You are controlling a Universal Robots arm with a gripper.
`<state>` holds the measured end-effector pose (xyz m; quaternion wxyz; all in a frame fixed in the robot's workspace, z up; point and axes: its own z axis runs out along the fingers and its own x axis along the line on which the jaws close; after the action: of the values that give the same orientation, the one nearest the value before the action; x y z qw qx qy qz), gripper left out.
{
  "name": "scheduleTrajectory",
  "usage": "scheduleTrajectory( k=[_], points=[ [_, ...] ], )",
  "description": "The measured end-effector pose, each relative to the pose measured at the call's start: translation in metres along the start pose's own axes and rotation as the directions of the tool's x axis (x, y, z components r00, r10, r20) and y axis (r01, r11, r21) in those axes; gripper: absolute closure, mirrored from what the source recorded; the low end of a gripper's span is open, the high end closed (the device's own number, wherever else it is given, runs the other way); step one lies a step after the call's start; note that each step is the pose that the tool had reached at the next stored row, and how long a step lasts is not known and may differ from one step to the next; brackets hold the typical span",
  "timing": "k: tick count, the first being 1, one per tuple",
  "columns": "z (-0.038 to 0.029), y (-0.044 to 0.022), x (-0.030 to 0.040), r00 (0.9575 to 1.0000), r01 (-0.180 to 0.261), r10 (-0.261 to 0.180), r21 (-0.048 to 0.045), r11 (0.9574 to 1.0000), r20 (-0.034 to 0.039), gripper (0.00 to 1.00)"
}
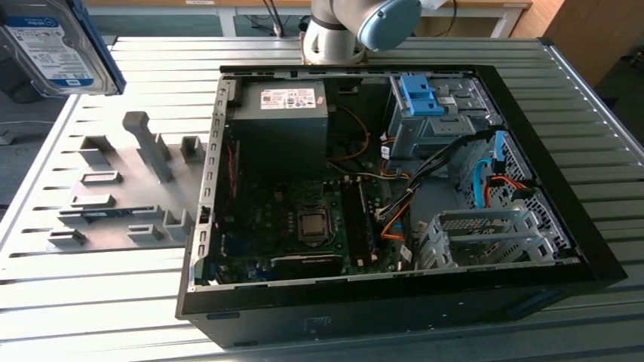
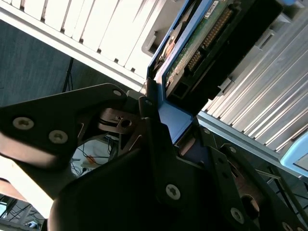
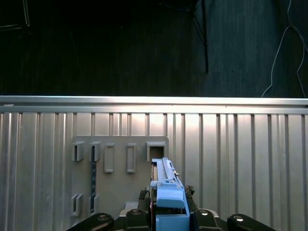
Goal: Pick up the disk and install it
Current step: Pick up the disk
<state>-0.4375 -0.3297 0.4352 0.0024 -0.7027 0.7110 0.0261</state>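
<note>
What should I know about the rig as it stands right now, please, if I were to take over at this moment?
Gripper: shut on the disk, with the fingers on its blue side rail.
Disk: held in the air, off the table. In the first wrist view it is above the grey fixture plate. In the exterior view it is at the upper left, well apart from the open computer case.
Done: the disk is picked up.
Left: installing it. The disk is not in the case yet.
</note>
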Motion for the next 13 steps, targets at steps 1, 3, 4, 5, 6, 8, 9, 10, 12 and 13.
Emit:
scheduleTrajectory(
  k=[1,3,4,5,6,8,9,10,12,13],
  points=[
    [-0.0004,0.0000,0.0000,1.0000,0.000,0.000,0.0001,1.0000,0.0000,0.64],
    [-0.0011,0.0000,-0.0001,1.0000,0.000,0.000,0.0000,1.0000,0.0000,0.64],
    [-0.0015,0.0001,-0.0001,1.0000,0.000,0.000,0.0000,1.0000,0.0000,0.64],
    [-0.0018,0.0001,-0.0001,1.0000,0.000,0.000,0.0000,1.0000,0.0000,0.64],
    [-0.0022,0.0001,-0.0001,1.0000,0.000,0.000,0.0000,1.0000,0.0000,0.64],
    [-0.0030,0.0001,-0.0001,1.0000,0.000,0.000,0.0000,1.0000,0.0000,0.64],
    [-0.0034,0.0001,-0.0001,1.0000,0.000,0.000,0.0000,1.0000,0.0000,0.64],
    [-0.0039,0.0001,-0.0002,1.0000,0.000,0.000,0.0000,1.0000,0.0000,0.64],
    [-0.0049,0.0002,-0.0002,1.0000,0.000,0.000,0.0000,1.0000,0.0000,0.64],
    [-0.0055,0.0002,-0.0002,1.0000,0.000,0.000,0.0000,1.0000,0.0000,0.64]
  ],
)
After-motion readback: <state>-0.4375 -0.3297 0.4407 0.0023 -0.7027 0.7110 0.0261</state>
